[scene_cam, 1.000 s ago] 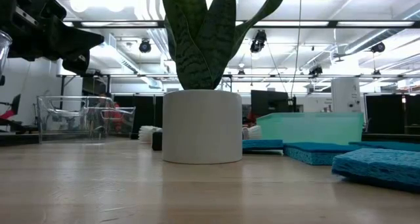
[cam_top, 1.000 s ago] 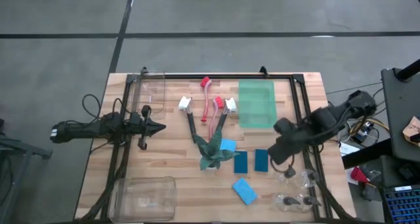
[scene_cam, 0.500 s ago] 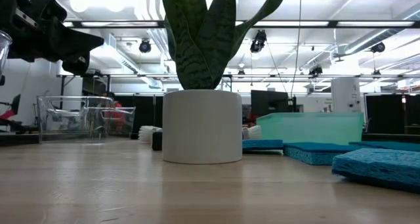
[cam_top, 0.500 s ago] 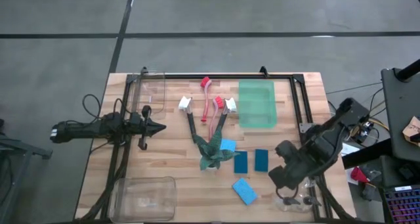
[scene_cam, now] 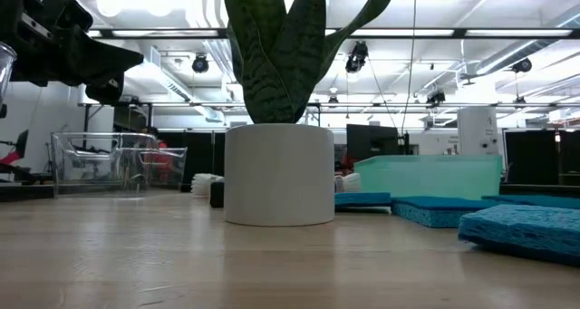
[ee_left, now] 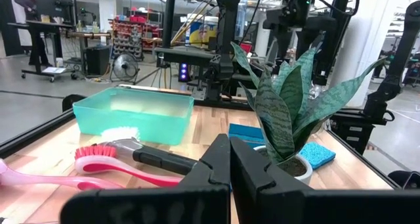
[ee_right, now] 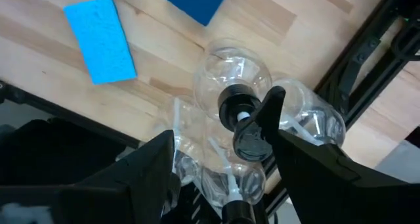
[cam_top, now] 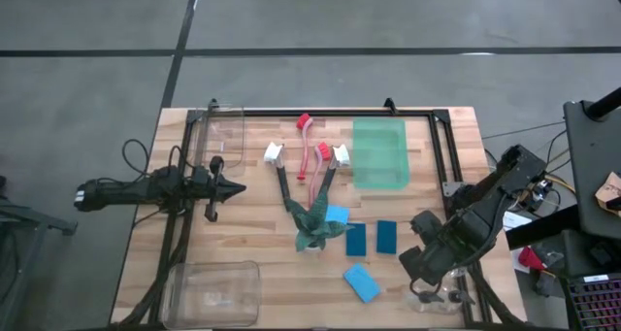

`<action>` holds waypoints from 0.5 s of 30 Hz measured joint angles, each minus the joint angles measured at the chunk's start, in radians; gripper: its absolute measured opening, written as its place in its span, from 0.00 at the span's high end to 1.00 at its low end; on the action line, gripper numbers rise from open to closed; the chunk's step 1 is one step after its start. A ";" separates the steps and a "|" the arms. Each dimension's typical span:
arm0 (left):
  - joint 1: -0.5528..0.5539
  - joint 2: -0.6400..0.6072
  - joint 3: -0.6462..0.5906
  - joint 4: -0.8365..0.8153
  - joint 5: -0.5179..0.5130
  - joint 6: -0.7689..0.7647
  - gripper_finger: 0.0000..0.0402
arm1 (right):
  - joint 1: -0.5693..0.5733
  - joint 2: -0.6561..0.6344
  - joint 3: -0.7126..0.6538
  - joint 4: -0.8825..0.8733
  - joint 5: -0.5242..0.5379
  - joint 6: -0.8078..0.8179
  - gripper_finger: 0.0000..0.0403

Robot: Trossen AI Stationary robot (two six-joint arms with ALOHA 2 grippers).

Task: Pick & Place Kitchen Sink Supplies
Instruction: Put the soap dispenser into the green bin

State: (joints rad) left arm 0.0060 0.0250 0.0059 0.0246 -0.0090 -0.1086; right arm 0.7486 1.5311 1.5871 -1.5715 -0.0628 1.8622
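Note:
Clear black-capped bottles (ee_right: 231, 99) stand together at the table's near right corner (cam_top: 435, 298). My right gripper (ee_right: 223, 129) hangs open above them, pointing down, with a finger on either side of the cluster and touching nothing. Blue and teal sponges (cam_top: 361, 282) (cam_top: 356, 239) (cam_top: 386, 236) lie flat near the plant (cam_top: 312, 229). Dish brushes with red and white heads (cam_top: 320, 154) (cam_top: 275, 156) lie at the far middle. My left gripper (cam_top: 228, 186) waits shut and level at the table's left.
A teal bin (cam_top: 379, 153) stands at the far right and clear containers at the far left (cam_top: 225, 127) and near left (cam_top: 213, 290). A black frame rail (cam_top: 456, 205) runs along the right side beside the bottles. Bare wood lies between the left gripper and the plant.
My right gripper has swung from beside the dark sponges toward the table's near edge, sunk a little and rolled about its own axis. It now hangs over the bottles at the near right corner. Its fingers stay open.

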 joint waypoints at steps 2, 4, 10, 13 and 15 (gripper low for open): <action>0.000 0.000 0.000 0.000 0.000 0.000 1.00 | 0.000 0.000 0.002 0.000 -0.005 -0.001 0.37; 0.000 0.000 0.000 0.000 0.000 0.000 1.00 | -0.001 -0.006 0.005 0.001 -0.024 0.000 0.37; 0.000 0.000 0.000 -0.001 0.000 0.000 1.00 | -0.001 -0.029 0.008 0.001 -0.060 0.041 0.37; 0.000 0.000 0.000 -0.001 0.000 0.000 1.00 | -0.001 -0.040 0.008 0.000 -0.062 0.050 0.37; 0.000 0.000 0.000 -0.001 0.000 0.000 1.00 | -0.001 -0.041 0.006 0.001 -0.066 0.065 0.37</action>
State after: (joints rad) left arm 0.0061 0.0250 0.0059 0.0238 -0.0090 -0.1089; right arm 0.7479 1.4899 1.5927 -1.5707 -0.1285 1.9276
